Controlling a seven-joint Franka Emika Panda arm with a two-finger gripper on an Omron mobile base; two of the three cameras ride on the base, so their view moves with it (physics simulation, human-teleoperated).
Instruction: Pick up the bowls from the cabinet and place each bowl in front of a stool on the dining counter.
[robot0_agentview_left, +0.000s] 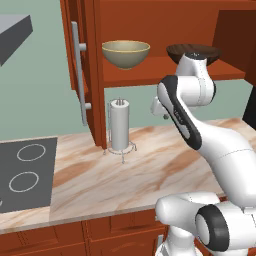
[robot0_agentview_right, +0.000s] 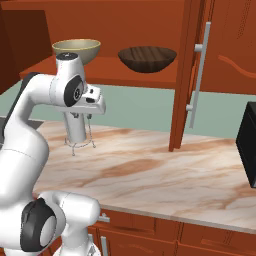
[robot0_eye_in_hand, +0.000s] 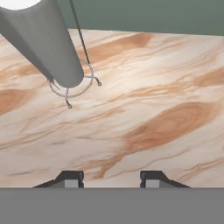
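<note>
Red-brown cabinet (robot0_agentview_left: 95, 75), door open: tan bowl (robot0_agentview_left: 126, 53) and dark bowl (robot0_agentview_right: 147, 58) side by side on its shelf. Below, on marble counter (robot0_agentview_left: 150, 165): paper-towel holder (robot0_agentview_left: 120, 125). Gripper (robot0_eye_in_hand: 112, 179) over bare counter, jaws apart, holding nothing.

The cabinet (robot0_agentview_left: 95, 60) looked like red-brown wood with a smooth, slightly satin finish, its long handle (robot0_agentview_left: 80, 75) brushed metal. One bowl (robot0_agentview_left: 126, 53) seemed matt olive-tan ceramic with a paler rim; the other bowl (robot0_agentview_right: 147, 58) showed dark wood grain. The counter (robot0_eye_in_hand: 153, 118) was polished, veined beige marble. The paper towel roll (robot0_agentview_left: 119, 125) appeared matt grey, perhaps paper, in a thin wire holder (robot0_eye_in_hand: 72, 89). The cooktop (robot0_agentview_left: 25, 172) was flat, dark and matt.
</note>
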